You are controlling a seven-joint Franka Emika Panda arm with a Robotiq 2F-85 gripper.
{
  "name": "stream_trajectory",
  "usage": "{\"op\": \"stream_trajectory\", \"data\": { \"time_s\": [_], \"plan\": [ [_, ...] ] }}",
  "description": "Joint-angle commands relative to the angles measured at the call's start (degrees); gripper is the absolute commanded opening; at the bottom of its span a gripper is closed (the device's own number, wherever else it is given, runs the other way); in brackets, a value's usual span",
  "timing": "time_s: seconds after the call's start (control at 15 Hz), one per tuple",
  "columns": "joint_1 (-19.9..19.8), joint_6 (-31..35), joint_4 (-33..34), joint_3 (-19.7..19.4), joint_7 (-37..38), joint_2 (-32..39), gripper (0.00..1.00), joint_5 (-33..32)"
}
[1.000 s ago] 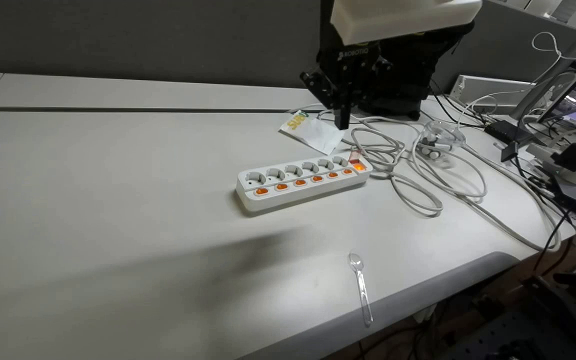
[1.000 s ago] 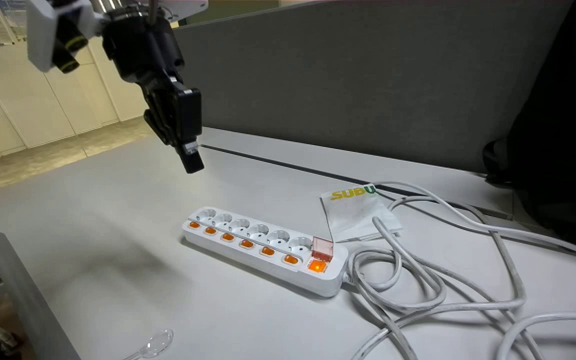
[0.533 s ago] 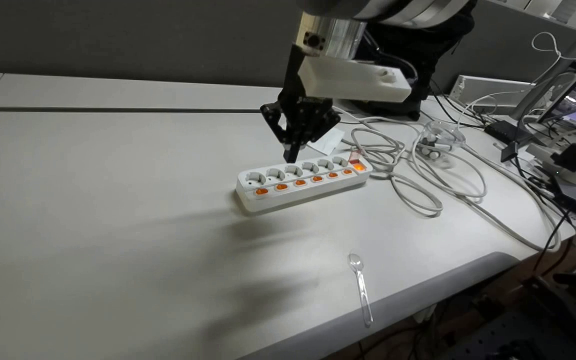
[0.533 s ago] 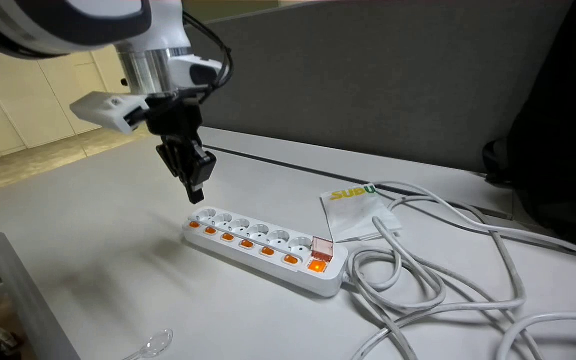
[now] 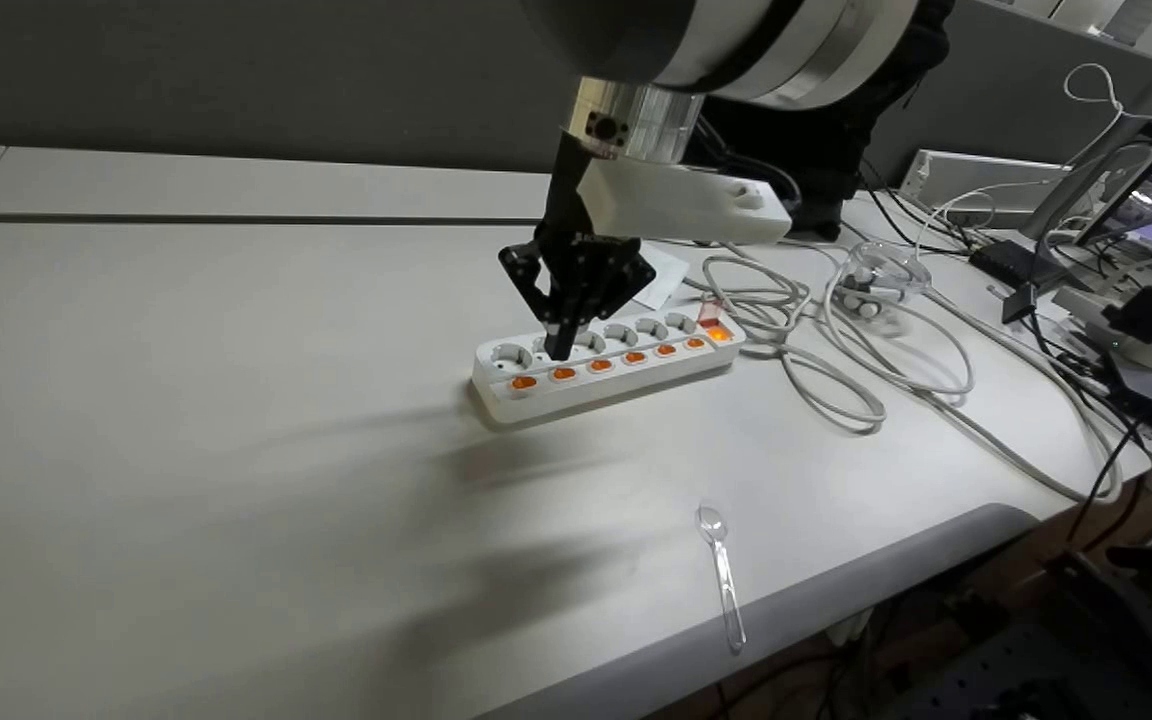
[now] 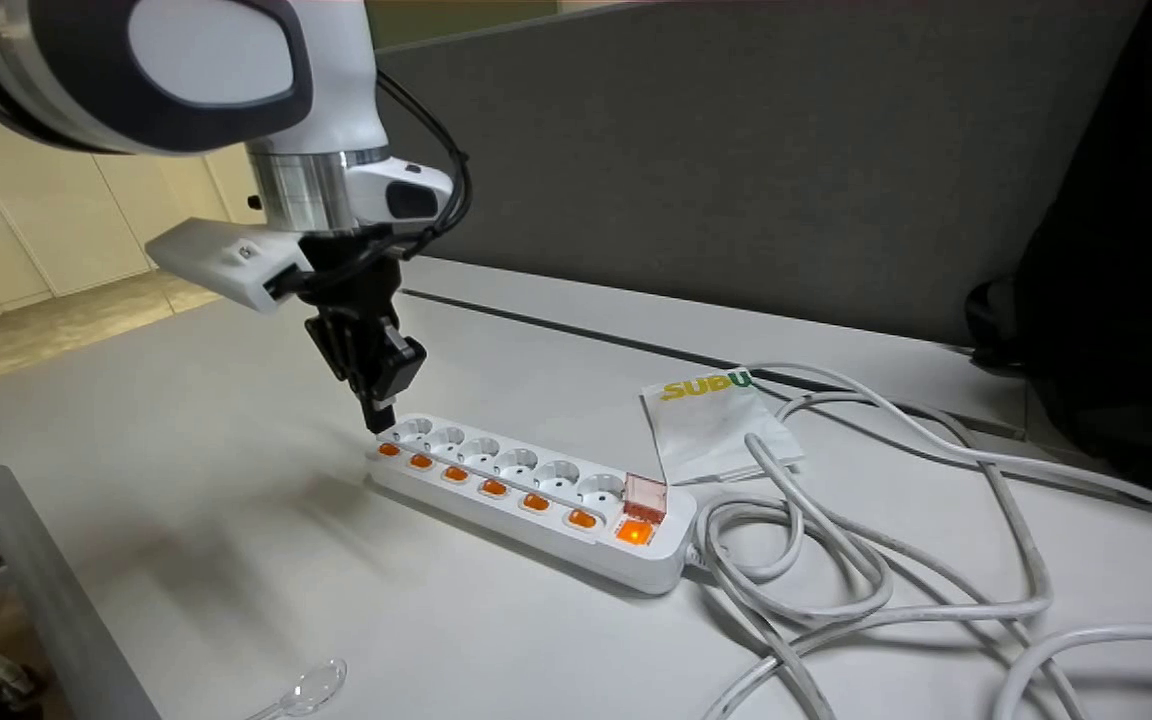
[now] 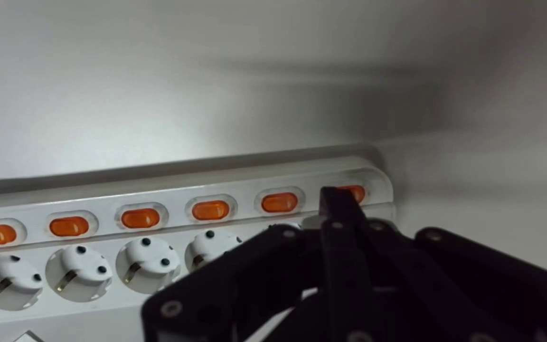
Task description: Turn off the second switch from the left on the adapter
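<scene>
Your pincer (image 5: 558, 350) sits lower and slightly further left in both exterior views than half a second ago, its tip now overlapping the adapter (image 5: 626, 380) on the socket side. You have it closed, fingertips (image 7: 337, 204) together and pointing downward; whether they touch the plastic, you cannot tell from here. The adapter stays put, lying flat near the middle of both exterior frames on the table (image 5: 236, 350), its sockets (image 6: 483, 452) and switches (image 6: 493, 488) facing up. In an exterior view its long axis slants gently from lower left to upper right, passing the second switch from the left (image 5: 563, 374). In an exterior view it runs from upper left down to lower right, and the cord (image 6: 976, 610) leaves that lower-right end, near the glowing main switch (image 6: 633, 532). In your wrist view the axis is almost level, rising slightly to the right, with the switch row along the upper side and the rounded end right of centre; there your fingertips cover part of the rightmost switch (image 7: 356, 194), while its neighbour, that same second switch, shows whole.
</scene>
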Motion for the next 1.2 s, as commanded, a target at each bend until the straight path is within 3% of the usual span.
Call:
{"op": "stream_trajectory", "data": {
  "time_s": [0.0,0.53,1.13],
  "plan": [
    [1.9,2.7,-0.7,-1.9,1.1,0.3,0.0,-0.9],
    [4.2,10.9,-1.3,-3.9,2.7,3.3,0.0,-1.5],
    [4.6,8.6,-1.4,-4.9,3.8,3.4,0.0,-0.6]
  ]
}}
